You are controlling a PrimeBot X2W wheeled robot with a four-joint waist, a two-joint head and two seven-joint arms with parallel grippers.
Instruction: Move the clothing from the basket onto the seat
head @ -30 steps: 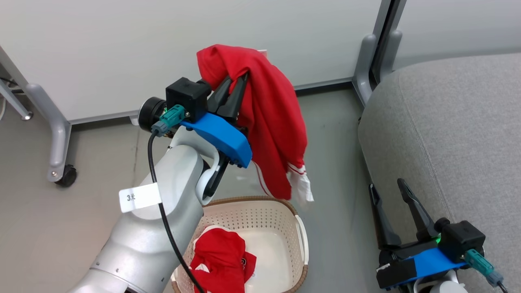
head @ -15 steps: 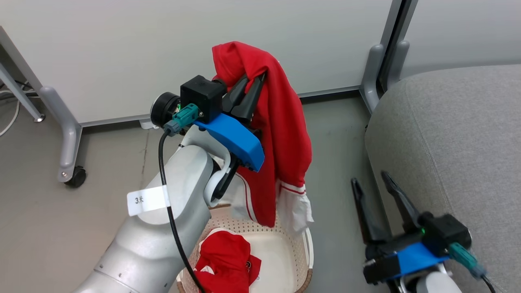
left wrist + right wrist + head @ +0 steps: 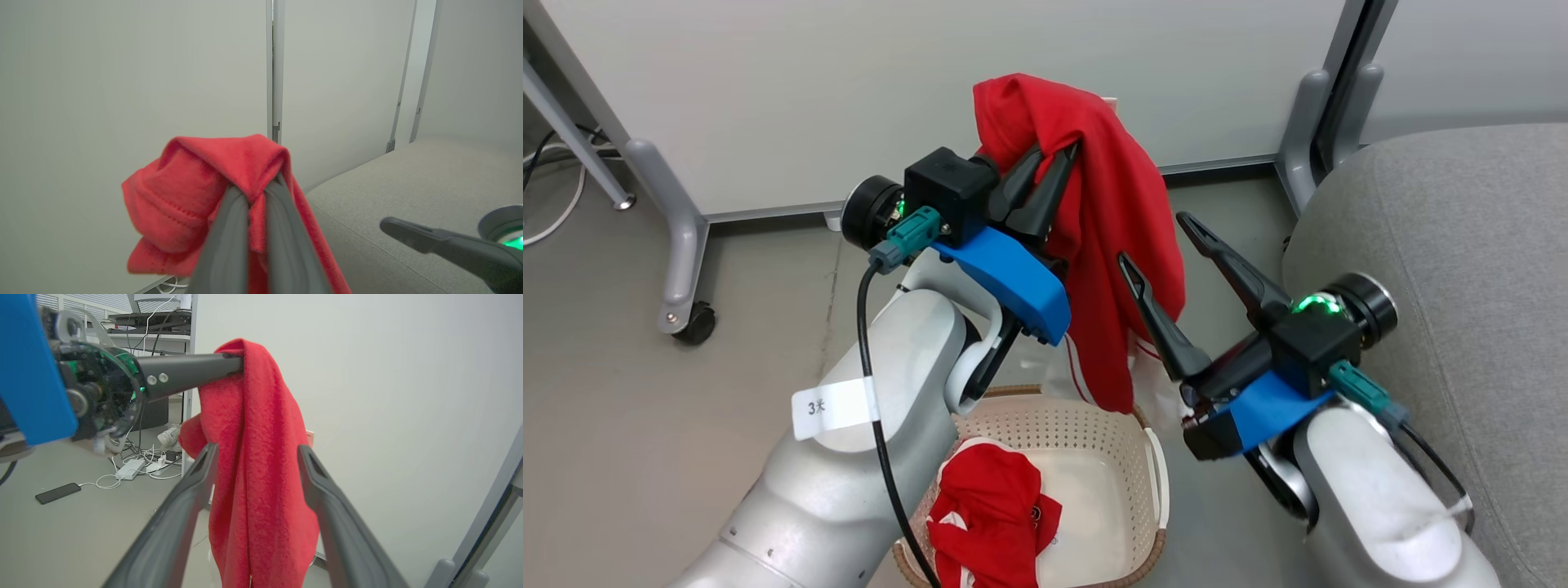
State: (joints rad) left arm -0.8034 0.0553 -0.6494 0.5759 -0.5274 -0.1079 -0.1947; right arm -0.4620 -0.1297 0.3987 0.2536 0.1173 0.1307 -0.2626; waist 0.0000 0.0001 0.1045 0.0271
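One red garment [image 3: 1111, 237] is held above the basket [image 3: 1054, 425], draped over and pinched between the pressed-together fingers of the left gripper [image 3: 1058, 151]. Its long axis is vertical: the bulk hangs straight down, and the white-trimmed hem ends just above the basket rim. A second red garment [image 3: 988, 514] lies crumpled on the basket floor.

The right gripper [image 3: 1154, 238] is positioned just beside the hanging cloth, fingers spread wide and holding nothing. In the right wrist view the cloth is framed between them; contact cannot be confirmed.

The sofa [image 3: 1462, 245] lies to the robot's right of the held garment, beyond the right arm. The garment is being held nearly still as the right gripper comes to it, and the right arm is the nearer one to the sofa.
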